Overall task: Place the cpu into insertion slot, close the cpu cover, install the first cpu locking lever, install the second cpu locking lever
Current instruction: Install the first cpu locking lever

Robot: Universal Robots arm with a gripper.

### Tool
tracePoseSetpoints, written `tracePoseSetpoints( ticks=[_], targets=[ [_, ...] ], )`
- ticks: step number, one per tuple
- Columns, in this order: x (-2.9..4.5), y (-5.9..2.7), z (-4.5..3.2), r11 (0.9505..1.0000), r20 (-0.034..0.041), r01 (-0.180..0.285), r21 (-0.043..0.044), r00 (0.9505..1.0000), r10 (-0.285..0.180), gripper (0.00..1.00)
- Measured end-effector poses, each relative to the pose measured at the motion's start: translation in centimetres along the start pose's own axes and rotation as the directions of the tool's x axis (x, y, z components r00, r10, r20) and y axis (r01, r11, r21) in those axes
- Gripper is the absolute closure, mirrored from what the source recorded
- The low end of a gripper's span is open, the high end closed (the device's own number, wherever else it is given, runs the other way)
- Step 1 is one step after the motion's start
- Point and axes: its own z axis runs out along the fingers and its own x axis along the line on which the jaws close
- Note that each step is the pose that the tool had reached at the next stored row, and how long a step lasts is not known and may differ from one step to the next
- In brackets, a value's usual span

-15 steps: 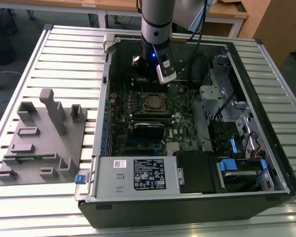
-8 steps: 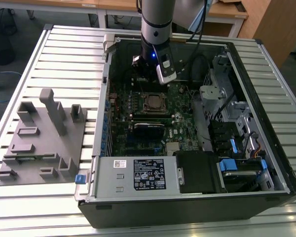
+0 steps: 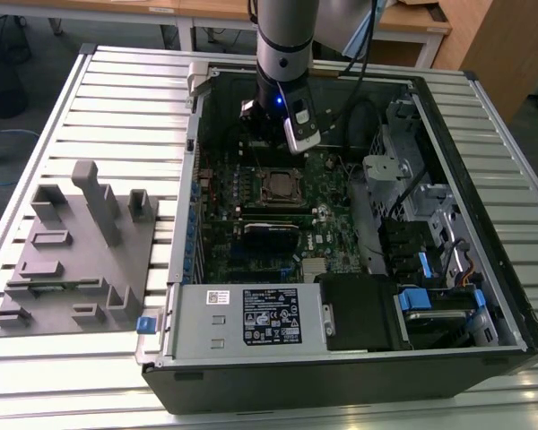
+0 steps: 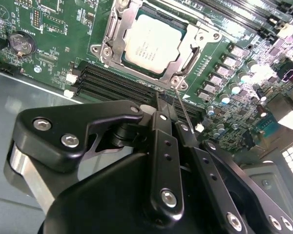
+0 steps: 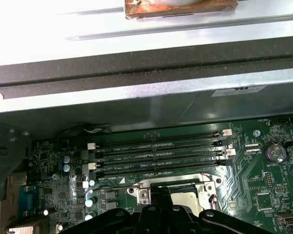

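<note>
An open computer case (image 3: 341, 390) lies on the slatted counter (image 3: 117, 81), with a labelled power supply (image 3: 242, 318) inside. Beside it, on the exterior view's left, sits a grey moulded fixture (image 3: 81, 251), possibly a parts holder. Inside the case, long memory slots (image 5: 156, 151) end near a coin battery (image 5: 276, 152).

We found open room directly above the cpu (image 4: 151, 44); the memory slots (image 4: 117, 82) lay low beside it, while the case wall (image 5: 136, 105) and drive cage (image 3: 402, 175) hemmed the board (image 3: 334, 224) on two sides.
</note>
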Motion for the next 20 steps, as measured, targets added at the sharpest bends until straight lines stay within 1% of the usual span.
tracePoseSetpoints(
  ticks=[2,5,14,16,20],
  targets=[
    [0.03,-0.01,0.00,1.0000,0.0000,0.000,-0.0001,1.0000,0.000,0.90],
    [0.35,-0.05,0.00,1.0000,0.0005,0.000,-0.0001,1.0000,0.000,0.90],
    [1.94,-0.26,-0.01,1.0000,0.0063,0.002,-0.0007,1.0000,-0.002,0.90],
    [2.13,-0.28,-0.01,1.0000,0.0067,0.002,-0.0008,1.0000,-0.002,0.90],
    [2.18,-0.29,-0.07,1.0000,0.0064,0.002,-0.0005,1.0000,-0.002,0.90]
  ],
)
